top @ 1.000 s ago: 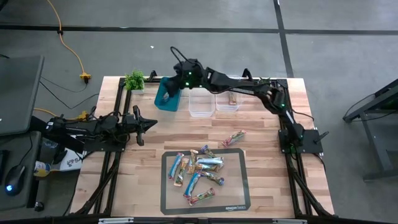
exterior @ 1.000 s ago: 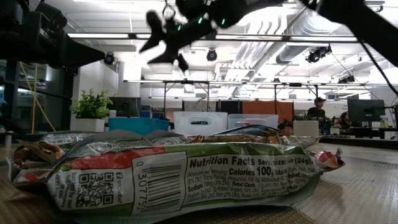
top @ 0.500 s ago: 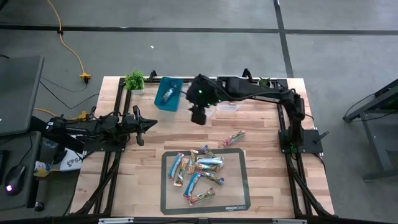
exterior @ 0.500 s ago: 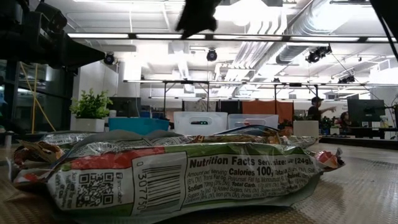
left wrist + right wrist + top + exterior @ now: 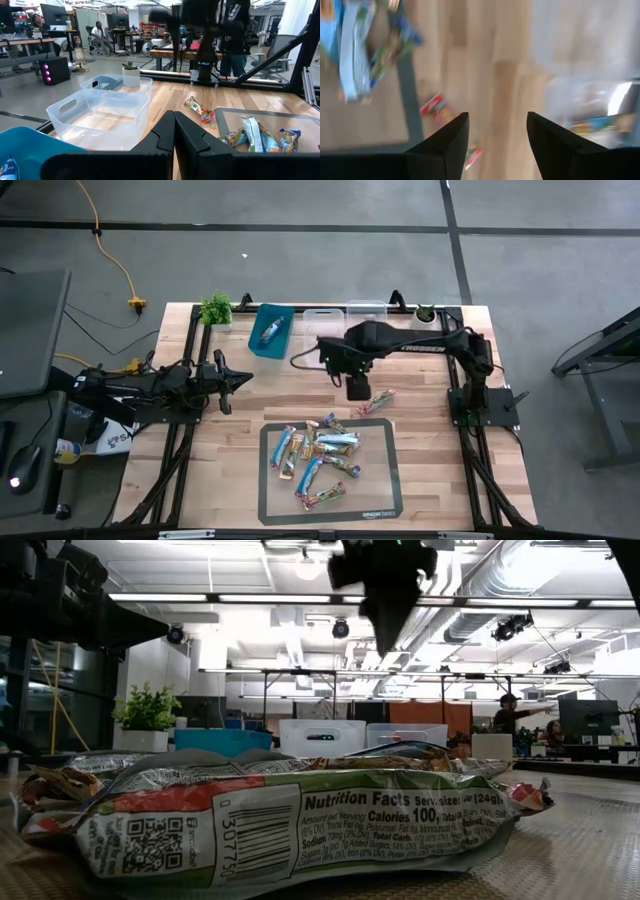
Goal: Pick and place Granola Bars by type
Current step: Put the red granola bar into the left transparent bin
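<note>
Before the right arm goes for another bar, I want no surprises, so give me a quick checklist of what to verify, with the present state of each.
1. Right hand open and empty: ok; fingers spread, nothing between them in its wrist view.
2. Stray bar off the mat, just beside the right hand: ok, unobstructed.
3. Left hand shut, parked at the table's left side, away from the pile: ok.
4. Teal bin holds a bar: ok.
5. Clear bins free of the arm: ok.
6. Types of the piled bars on the mat: cannot tell; they overlap.
</note>
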